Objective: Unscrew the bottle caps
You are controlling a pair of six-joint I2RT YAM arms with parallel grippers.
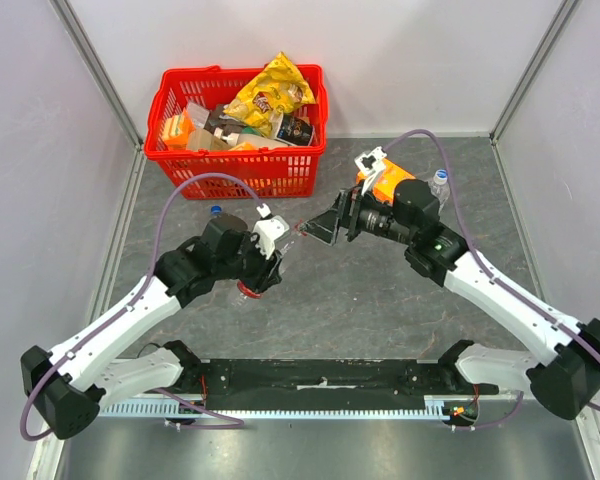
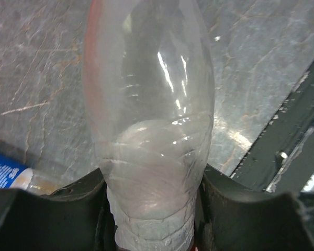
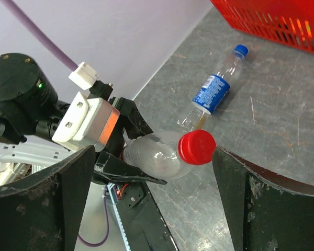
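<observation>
Left of centre, blue-capped bottle lies flat on table, near red basket. Left gripper clamped on clear bottle, jaws narrow, bottle tilted cap end up. Its red cap is on and points toward right arm. Right gripper spread wide, holding nothing. Red cap sits between its fingers, apparently touching neither; depth hard to judge. Far right, third bottle stands upright, pale cap on.

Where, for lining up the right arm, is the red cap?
In the right wrist view, the red cap sits on the bottle held by the left gripper, framed between the open right gripper's fingers.
</observation>
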